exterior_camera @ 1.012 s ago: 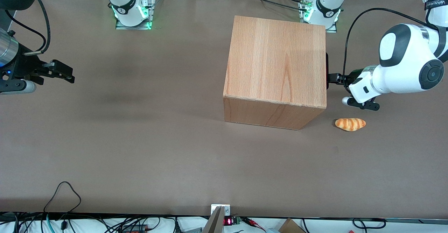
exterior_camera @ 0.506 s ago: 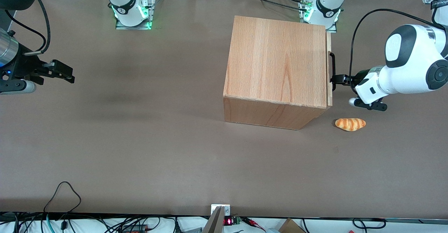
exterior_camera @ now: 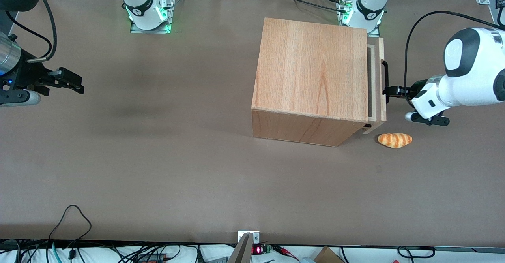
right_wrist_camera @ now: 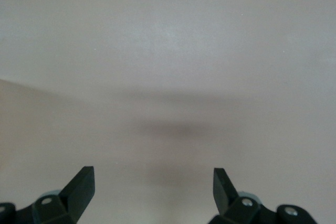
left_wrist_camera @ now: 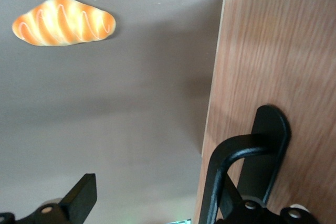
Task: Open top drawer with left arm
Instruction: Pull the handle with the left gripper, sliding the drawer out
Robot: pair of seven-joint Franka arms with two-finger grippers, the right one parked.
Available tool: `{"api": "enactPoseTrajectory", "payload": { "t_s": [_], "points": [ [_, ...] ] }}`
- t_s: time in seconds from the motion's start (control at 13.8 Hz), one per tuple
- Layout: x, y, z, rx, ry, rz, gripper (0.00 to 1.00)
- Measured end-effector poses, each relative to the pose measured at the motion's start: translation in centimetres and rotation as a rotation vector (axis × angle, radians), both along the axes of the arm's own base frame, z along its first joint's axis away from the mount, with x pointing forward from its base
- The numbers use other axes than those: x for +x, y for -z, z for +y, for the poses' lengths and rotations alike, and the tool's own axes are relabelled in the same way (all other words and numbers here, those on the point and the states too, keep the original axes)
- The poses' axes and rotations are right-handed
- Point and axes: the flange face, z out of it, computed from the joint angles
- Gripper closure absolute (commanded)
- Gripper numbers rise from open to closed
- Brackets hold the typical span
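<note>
The top drawer (exterior_camera: 376, 82) stands slightly pulled out of the wooden cabinet (exterior_camera: 311, 69), toward the working arm's end of the table. Its front panel (left_wrist_camera: 283, 51) carries a black bar handle (exterior_camera: 385, 77), which also shows in the left wrist view (left_wrist_camera: 223, 174). The left arm (exterior_camera: 469, 77) reaches toward the drawer front. Its gripper (exterior_camera: 389, 92) is at the handle and open (left_wrist_camera: 155, 203). One finger (left_wrist_camera: 84, 195) is out in free air. The other finger sits hooked between the handle bar and the panel, partly hidden by the bar.
A striped orange bread roll (exterior_camera: 395, 139) lies on the brown table (exterior_camera: 158, 156) in front of the drawer, nearer to the front camera than the gripper; it also shows in the left wrist view (left_wrist_camera: 63, 22). Arm bases (exterior_camera: 365, 10) stand farther from the front camera than the cabinet.
The drawer has slid out of the cabinet toward the working arm's end. The gripper and arm have moved the same way with the handle.
</note>
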Motion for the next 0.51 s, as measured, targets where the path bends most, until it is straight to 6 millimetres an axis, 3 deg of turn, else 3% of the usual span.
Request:
{"api": "enactPoseTrajectory", "payload": {
  "t_s": [0.51],
  "points": [
    [0.2,-0.6,4.5,0.031,0.013,-0.029,0.00]
  ]
}}
